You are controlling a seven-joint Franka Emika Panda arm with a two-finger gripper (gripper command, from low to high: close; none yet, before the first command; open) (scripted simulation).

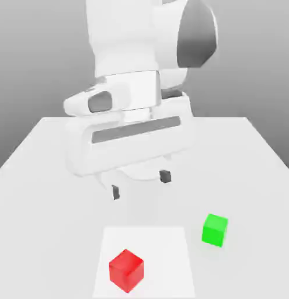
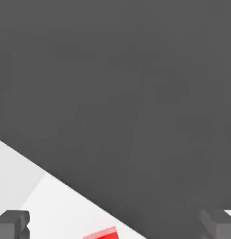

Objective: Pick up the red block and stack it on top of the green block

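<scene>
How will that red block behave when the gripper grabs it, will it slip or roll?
The red block is a flat-faced cube, so it probably won't roll and should sit stably on the table. Its faces look glossy, so it may slip under a light pinch. It looks rigid and small, likely light. The open gripper hangs above it.

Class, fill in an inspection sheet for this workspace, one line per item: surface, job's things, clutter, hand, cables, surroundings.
Surface: white table, with a brighter square patch at its near edge.
Job's things: red block rests on the patch; green block sits apart from it, toward the exterior view's right, just off the patch. Not stacked.
Clutter: nothing seen.
Hand: the hand hangs high above the patch and red block, fingers spread open, holding nothing.
Cables: nothing seen.
Surroundings: plain grey backdrop.
</scene>
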